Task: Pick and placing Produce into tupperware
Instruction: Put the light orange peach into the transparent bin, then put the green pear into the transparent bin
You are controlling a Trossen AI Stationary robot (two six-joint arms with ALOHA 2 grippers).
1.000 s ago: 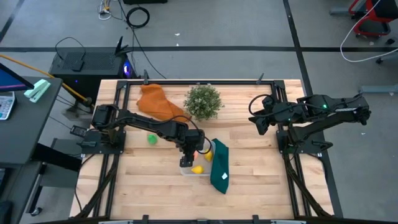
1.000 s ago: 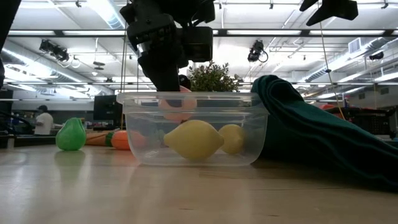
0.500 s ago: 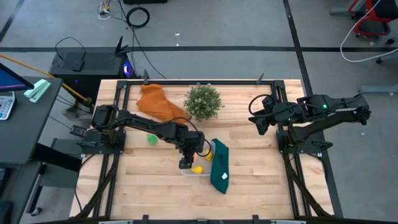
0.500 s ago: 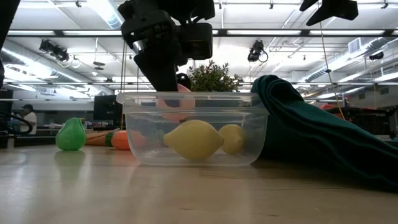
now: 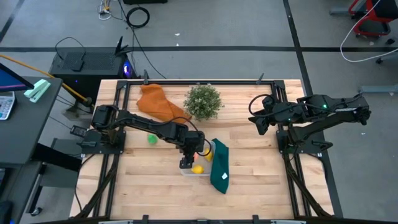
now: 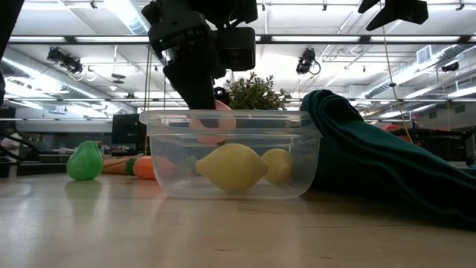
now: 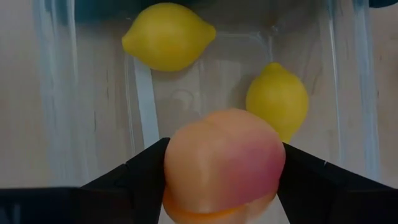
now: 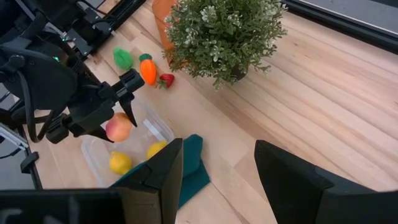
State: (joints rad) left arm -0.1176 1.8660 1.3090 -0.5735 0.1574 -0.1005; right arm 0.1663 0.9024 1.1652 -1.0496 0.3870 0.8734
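Clamped between the left gripper's (image 7: 221,180) two dark fingers is the pink peach (image 7: 222,163), held just over the open tupperware (image 6: 232,152) (its lower part already dips below the rim in the low view). Inside the clear container lie two yellow lemons, one (image 7: 168,35) near a corner and the other (image 7: 277,99) closer to the peach. The tupperware sits on the wooden table (image 5: 255,174) near its front, touching a dark green cloth (image 5: 219,165) heaped on its right side. Off to the left of the container, well apart from it, lie a green fruit (image 8: 122,58), an orange carrot (image 8: 147,70) and a small red one (image 8: 165,80). Behind them stand a bushy potted plant (image 5: 203,101) and an orange cloth (image 5: 155,102). At the table's right edge the right gripper (image 8: 217,168) hangs raised with its fingers parted, holding nothing.
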